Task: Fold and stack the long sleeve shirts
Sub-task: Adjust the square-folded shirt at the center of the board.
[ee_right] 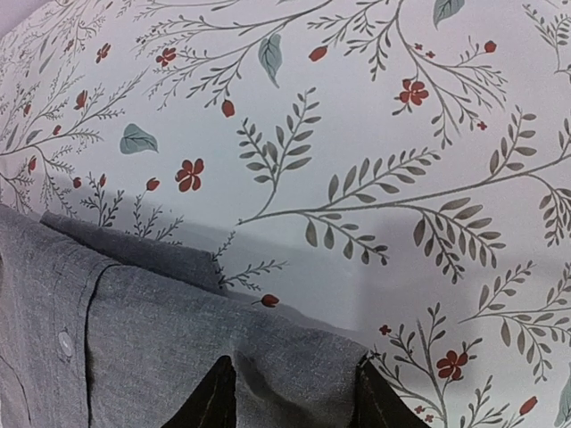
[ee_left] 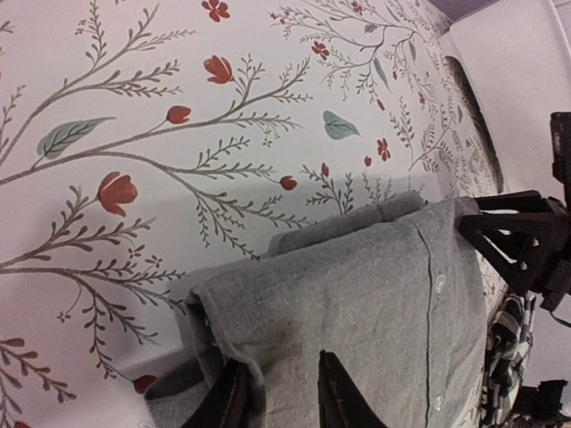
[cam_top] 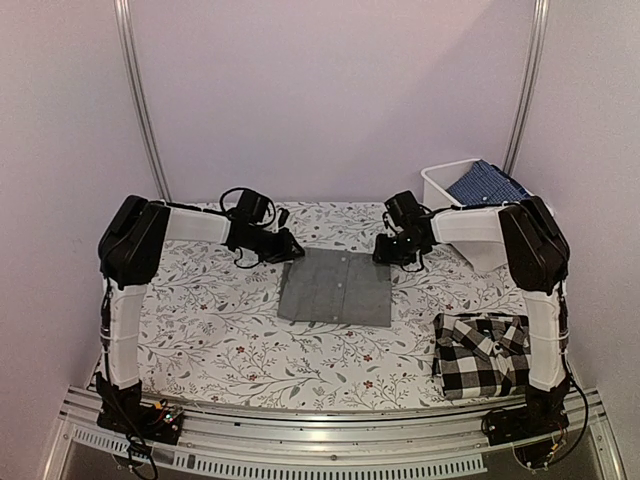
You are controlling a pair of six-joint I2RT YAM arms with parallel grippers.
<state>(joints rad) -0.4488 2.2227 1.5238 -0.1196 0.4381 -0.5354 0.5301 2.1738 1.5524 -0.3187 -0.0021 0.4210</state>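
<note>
The plain grey shirt (cam_top: pixel 335 287) lies as a folded rectangle on the middle of the flowered table cloth, button strip up. My left gripper (cam_top: pixel 291 248) is at its far left corner. In the left wrist view the gripper (ee_left: pixel 284 399) has its jaws apart, straddling that corner of the grey shirt (ee_left: pixel 357 294). My right gripper (cam_top: pixel 386 251) is at the far right corner. In the right wrist view the gripper (ee_right: pixel 290 399) is open, with the grey shirt's edge (ee_right: pixel 178 330) wrinkled between its fingers. The black-and-white checked shirt (cam_top: pixel 482 353) lies folded at the near right.
A white bin (cam_top: pixel 440 180) holding a blue patterned cloth (cam_top: pixel 487 184) stands at the back right, behind the right arm. The flowered table cloth (cam_top: pixel 220 320) covers the table. Metal rails run along the near edge.
</note>
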